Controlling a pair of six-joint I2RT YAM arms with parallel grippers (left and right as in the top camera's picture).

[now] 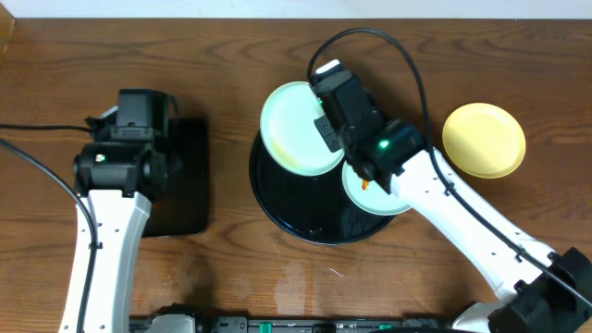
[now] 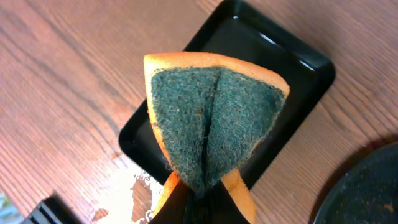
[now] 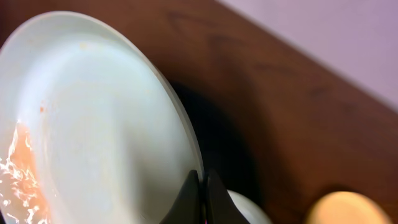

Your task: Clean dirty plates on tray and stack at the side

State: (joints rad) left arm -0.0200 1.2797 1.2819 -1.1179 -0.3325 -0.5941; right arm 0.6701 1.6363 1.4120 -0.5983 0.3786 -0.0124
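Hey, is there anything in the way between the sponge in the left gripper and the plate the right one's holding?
Nothing visible. The left gripper pinches the sponge over the small rectangular tray; only bare tabletop lies between that tray and the mint plate the right gripper holds tilted above the round tray.

glossy black tray [image 1: 285,200], wood-grain tabletop [image 1: 231,277], rough sponge [image 2: 211,124]

The wood-grain tabletop [image 1: 231,55] bears a round black tray [image 1: 296,199], a rectangular black tray [image 1: 190,199] — and a yellow plate [image 1: 484,139].
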